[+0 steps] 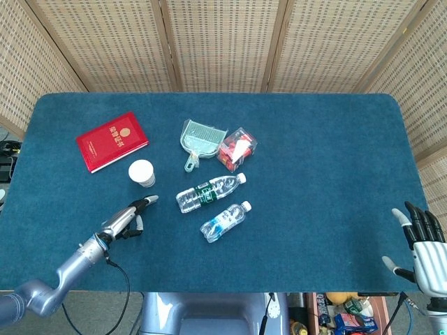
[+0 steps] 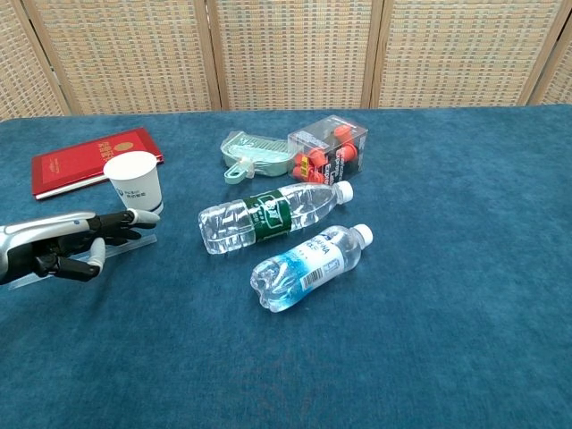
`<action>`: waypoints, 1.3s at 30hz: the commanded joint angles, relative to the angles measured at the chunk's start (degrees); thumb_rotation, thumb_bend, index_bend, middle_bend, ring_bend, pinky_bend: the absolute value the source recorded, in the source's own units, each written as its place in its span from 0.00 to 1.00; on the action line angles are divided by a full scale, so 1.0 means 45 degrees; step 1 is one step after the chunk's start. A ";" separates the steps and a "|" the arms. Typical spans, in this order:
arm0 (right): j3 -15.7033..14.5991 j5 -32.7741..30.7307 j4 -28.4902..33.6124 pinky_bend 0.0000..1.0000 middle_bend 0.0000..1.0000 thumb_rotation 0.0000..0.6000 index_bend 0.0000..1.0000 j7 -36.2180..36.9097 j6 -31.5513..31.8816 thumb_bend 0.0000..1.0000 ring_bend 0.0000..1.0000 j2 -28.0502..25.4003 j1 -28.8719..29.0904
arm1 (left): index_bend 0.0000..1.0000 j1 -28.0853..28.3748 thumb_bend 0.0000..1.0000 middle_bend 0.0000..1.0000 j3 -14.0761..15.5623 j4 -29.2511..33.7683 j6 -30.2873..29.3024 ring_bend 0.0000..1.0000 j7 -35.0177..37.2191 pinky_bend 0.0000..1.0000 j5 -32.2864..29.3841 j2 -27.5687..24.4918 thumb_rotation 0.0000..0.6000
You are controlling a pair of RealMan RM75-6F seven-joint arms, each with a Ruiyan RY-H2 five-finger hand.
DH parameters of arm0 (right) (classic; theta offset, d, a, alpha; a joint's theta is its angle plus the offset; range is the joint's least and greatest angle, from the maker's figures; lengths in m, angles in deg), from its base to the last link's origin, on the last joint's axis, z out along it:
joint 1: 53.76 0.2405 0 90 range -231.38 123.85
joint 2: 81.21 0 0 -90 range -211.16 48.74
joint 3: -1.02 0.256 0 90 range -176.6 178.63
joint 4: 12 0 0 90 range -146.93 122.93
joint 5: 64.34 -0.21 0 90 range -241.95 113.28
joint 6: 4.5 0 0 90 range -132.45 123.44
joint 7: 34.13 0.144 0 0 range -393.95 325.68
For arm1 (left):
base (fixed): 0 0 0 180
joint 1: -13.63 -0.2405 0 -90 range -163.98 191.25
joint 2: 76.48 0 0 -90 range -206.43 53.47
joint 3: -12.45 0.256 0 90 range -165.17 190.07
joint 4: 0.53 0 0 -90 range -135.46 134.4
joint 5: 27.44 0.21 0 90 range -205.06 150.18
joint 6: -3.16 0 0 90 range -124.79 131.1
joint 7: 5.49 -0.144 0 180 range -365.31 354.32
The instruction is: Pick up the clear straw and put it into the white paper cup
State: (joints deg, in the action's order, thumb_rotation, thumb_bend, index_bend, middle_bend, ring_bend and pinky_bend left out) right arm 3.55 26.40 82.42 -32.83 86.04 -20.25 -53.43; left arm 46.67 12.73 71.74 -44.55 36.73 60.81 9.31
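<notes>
Left robot hand (image 2: 67, 243), fingers apart & holding nothing, lies over clear straw (image 2: 134, 241) flat on counter (image 1: 314, 153) lower left, just below white paper cup (image 2: 135, 183); pinch mid-length, lift level w/o nudging cup.

Left hand (image 1: 128, 218) lies low near the tabletop's front-left edge, fingers stretched forward. Right hand (image 1: 421, 237) hangs off the front-right corner, fingers spread.

On the blue carpeted bench (image 1: 321, 167) lies a flat red booklet (image 1: 112, 141) at the left. A pale green plastic dustpan (image 1: 197, 138) sits just beside a clear box of red items (image 1: 237, 148). Nearer, a green-labelled clear plastic bottle (image 1: 209, 192) and a smaller blue-labelled bottle (image 1: 225, 221) lie on their sides.
</notes>
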 commanded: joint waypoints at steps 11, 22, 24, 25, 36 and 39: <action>-0.0015 0.0022 -0.0013 0.00 0.00 1.00 0.00 0.0057 0.0015 0.00 0.00 -0.0015 -0.0006 | 0.00 0.0234 0.97 0.00 0.1296 0.1399 -0.0450 0.00 -0.0577 0.00 0.1420 -0.0651 1.00; -0.0021 0.0029 -0.0004 0.00 0.00 1.00 0.00 0.0046 0.0015 0.00 0.00 -0.0005 -0.0003 | 0.01 -0.0869 0.64 0.00 0.0896 0.1197 -0.2931 0.00 -0.4445 0.00 0.1096 -0.0377 1.00; -0.0028 0.0038 0.0000 0.00 0.00 1.00 0.00 0.0032 0.0000 0.00 0.00 -0.0001 0.0004 | 0.06 -0.1115 0.53 0.00 0.0683 0.1190 -0.3277 0.00 -0.5520 0.00 0.0772 -0.0233 1.00; -0.0038 0.0056 0.0003 0.00 0.00 1.00 0.00 0.0025 0.0002 0.00 0.00 0.0000 0.0004 | 0.11 -0.1187 0.51 0.00 0.0587 0.1230 -0.3319 0.00 -0.6036 0.00 0.0573 -0.0206 1.00; -0.0049 0.0056 0.0004 0.00 0.00 1.00 0.00 0.0073 0.0015 0.00 0.00 -0.0013 -0.0009 | 0.39 -0.1122 0.49 0.00 -0.0054 0.1976 -0.2551 0.00 -0.9581 0.00 -0.1194 0.0210 1.00; -0.0043 0.0029 -0.0016 0.00 0.00 1.00 0.00 0.0114 -0.0018 0.00 0.00 -0.0020 0.0004 | 0.39 -0.1073 0.49 0.00 -0.0215 0.1800 -0.2454 0.00 -0.9979 0.00 -0.1521 0.0507 1.00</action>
State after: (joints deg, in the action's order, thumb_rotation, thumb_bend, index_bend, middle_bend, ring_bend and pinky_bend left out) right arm 3.35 26.53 82.35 -32.32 85.96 -20.34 -53.42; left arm 41.75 12.16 80.16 -55.85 -7.62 54.49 11.06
